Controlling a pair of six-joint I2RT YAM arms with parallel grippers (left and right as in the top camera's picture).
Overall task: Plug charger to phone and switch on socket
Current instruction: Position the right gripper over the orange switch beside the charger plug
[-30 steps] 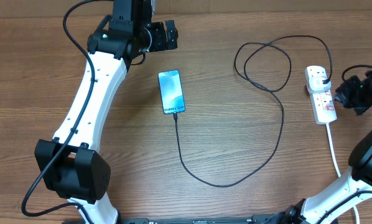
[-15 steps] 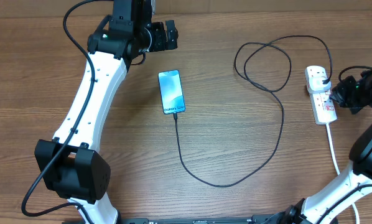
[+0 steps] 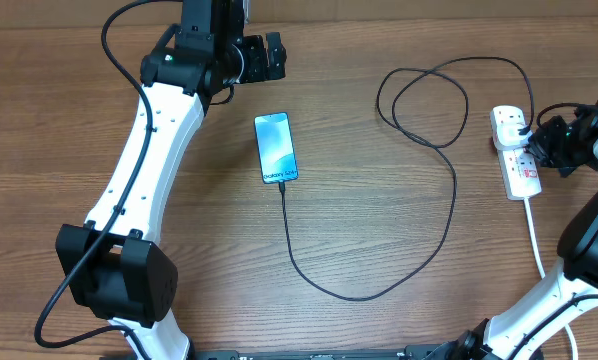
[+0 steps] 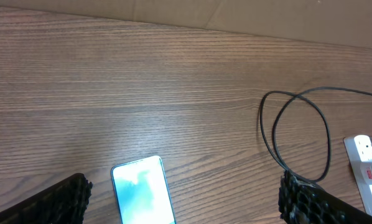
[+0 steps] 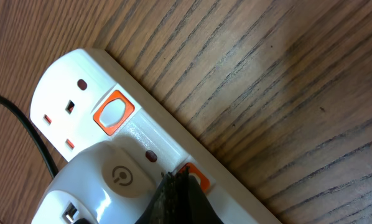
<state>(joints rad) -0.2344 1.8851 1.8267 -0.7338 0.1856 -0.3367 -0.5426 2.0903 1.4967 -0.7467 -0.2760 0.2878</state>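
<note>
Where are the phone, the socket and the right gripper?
phone (image 3: 276,147): overhead view, middle of its screen.
socket (image 3: 524,176): overhead view, white body near the cord end.
right gripper (image 5: 175,186): right wrist view, closed fingertips beside an orange switch.

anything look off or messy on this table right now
Nothing looks damaged or spilled. The charger lies in a slack loop that crosses over itself left of the socket; it looks loose rather than knotted. The phone lies flat, turned slightly askew to the table edge.
</note>
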